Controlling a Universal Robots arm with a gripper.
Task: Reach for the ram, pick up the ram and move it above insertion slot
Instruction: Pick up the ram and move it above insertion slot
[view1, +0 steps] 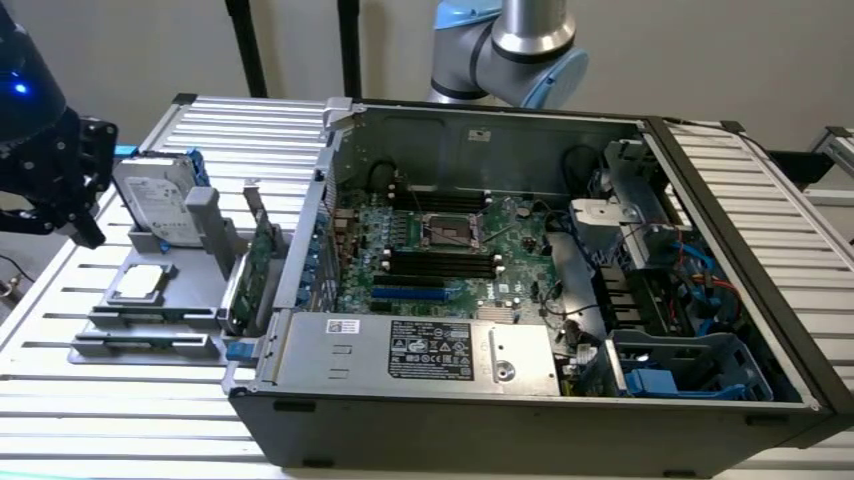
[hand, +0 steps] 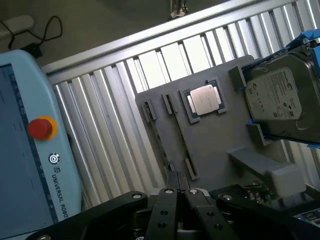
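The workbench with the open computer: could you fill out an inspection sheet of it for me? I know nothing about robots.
Surface: slatted metal table, carrying an open computer case and a grey holder tray.
Job's things: ram not made out for certain; thin dark strips sit in the tray's long slots; the motherboard's black memory slots look empty.
Clutter: silver hard drive, processor chip and green expansion card, all on the tray.
Gripper: gripper shut, holding nothing, hovering over the tray.
Cables: blue wires inside the case; a black cord on the floor.
Surroundings: control tablet with a red button; pale wall.
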